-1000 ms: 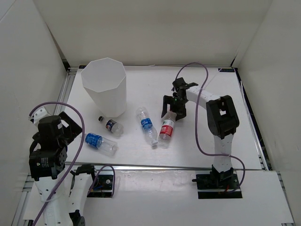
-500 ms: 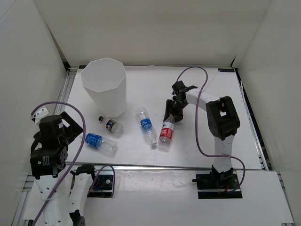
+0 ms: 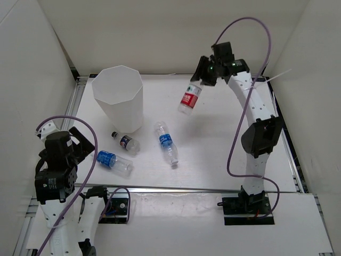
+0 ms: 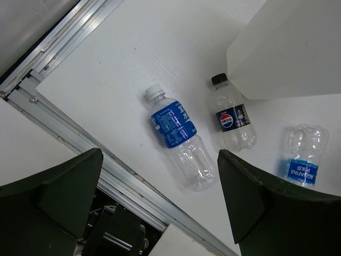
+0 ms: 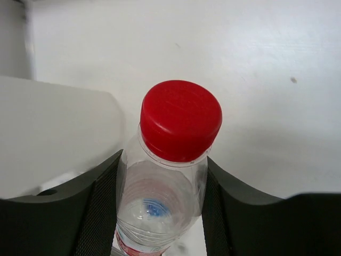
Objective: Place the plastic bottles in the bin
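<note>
Up from the counter point(image 3: 213, 154) since a second ago: the red-capped bottle point(image 3: 188, 99) is now hanging in the air over the far part of the counter, right of the bin point(image 3: 118, 98) and well apart from it. My right arm is reaching up and back.

Right wrist view: my right fingers point(image 5: 101, 208) are pressing both sides of the red-capped bottle point(image 5: 170, 176) just under its cap, which is pointing at the camera. The top view is showing what this one cannot: the bottle is hanging tilted, base toward the bin side, with its red label visible.

Left wrist view: my left fingers point(image 4: 53, 197) are standing wide apart, gripping nothing, above the near left corner of the counter. Between them I am seeing:
- near blue-labelled bottle point(image 4: 178, 141), on its side, white cap toward the rail
- black-capped bottle point(image 4: 232, 114), on its side, cap just beside the bin wall point(image 4: 287, 48)
- second blue-labelled bottle point(image 4: 303, 160), only its lower half in frame

The top view is giving all three whole: near blue-labelled bottle point(image 3: 113, 162), black-capped bottle point(image 3: 126, 142), second blue-labelled bottle point(image 3: 166, 143), all lying apart from one another. The bin is standing upright.
</note>
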`<state>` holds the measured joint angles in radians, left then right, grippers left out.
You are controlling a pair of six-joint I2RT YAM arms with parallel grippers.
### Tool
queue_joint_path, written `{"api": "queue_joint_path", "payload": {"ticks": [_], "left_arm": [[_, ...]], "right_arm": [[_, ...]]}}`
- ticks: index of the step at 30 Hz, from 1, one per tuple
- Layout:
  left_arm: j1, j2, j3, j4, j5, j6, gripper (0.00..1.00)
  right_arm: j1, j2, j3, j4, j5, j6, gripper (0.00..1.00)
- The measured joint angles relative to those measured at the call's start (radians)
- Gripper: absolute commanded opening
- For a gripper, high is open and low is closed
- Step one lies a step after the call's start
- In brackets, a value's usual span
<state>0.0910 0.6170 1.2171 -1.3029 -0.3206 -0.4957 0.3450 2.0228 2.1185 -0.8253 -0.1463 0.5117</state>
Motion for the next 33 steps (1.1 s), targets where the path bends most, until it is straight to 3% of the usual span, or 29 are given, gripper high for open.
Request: {"api": "queue_joint_path", "payload": {"ticks": [3, 9, 15, 21, 33], "left_arm": [[0.0, 0.0, 0.0, 0.002, 0.005, 0.003, 1.0], [-0.001, 0.0, 0.0, 0.002, 0.015, 0.005, 1.0], [-0.001, 0.001, -0.012, 0.005, 0.027, 0.01, 1.0], [-0.001, 0.001, -0.031, 0.015, 0.049, 0.013, 1.0], [-0.002, 0.036, -0.05, 0.023, 0.126, 0.025, 1.0]], "right_arm": [[-0.01, -0.023, 0.114, 0.023, -0.035, 0.051, 0.21], [-0.003, -0.093, 0.143, 0.156, -0.188, 0.238, 0.16], [0.043, 0.001, 0.291, 0.348, -0.305, 0.449, 0.16], [0.115, 0.055, 0.296, 0.556, -0.332, 0.613, 0.16], [0.298, 0.177, 0.301, 0.711, -0.211, 0.569, 0.22]]}}
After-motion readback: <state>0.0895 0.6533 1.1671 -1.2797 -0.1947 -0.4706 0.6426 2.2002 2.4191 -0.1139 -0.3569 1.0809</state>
